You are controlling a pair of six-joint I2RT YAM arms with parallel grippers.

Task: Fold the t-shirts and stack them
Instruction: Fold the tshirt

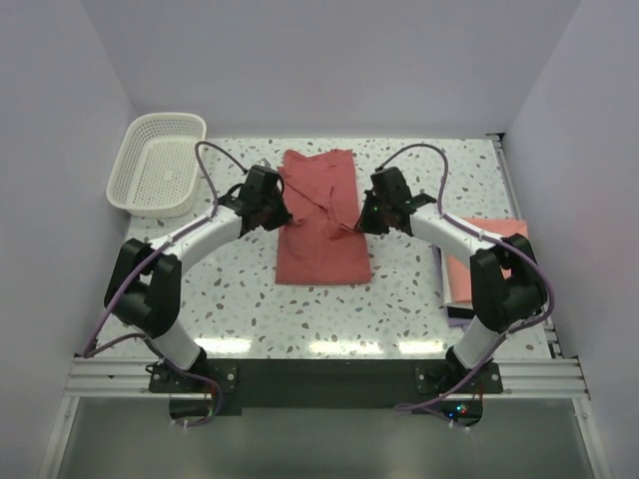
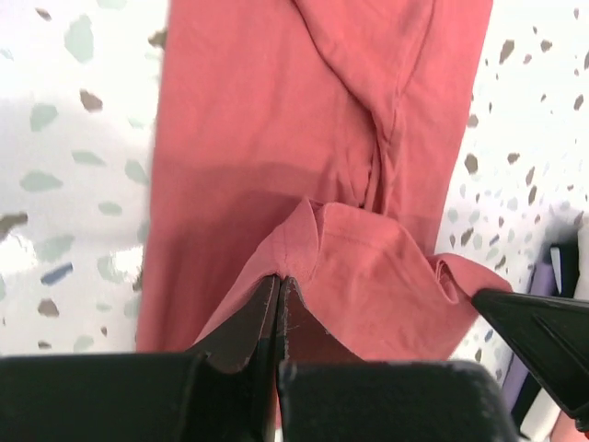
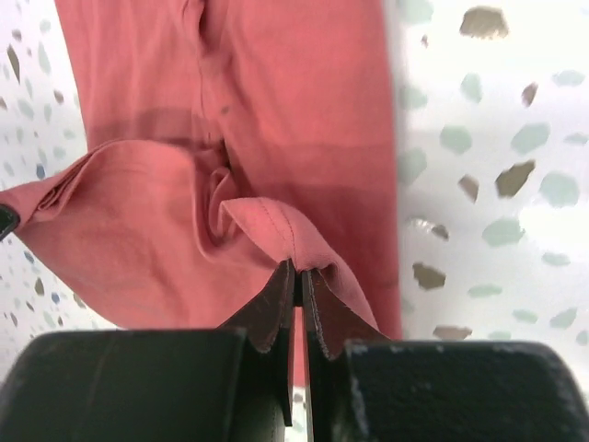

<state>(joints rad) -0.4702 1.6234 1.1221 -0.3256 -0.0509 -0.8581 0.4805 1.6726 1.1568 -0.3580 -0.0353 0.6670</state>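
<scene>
left pincer point(image 2: 279, 285): pressed together on a hem fold of the red t-shirt point(image 1: 319, 225), lifting it just clear of the layer beneath.
right pincer point(image 3: 299, 272): pinching a stitched edge of the same shirt, opposite the left one.
red t-shirt: lies lengthwise on the table point(image 1: 230, 289) between our two pincers, already narrowed.
why held so: we judge both edges are raised together to carry one end over the other.
salmon t-shirt point(image 1: 494, 232): well out beyond the right pincer.

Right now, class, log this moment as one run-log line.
left jaws: shut on red t-shirt edge | right jaws: shut on same shirt | pink t-shirt: right edge | basket: far left
</scene>
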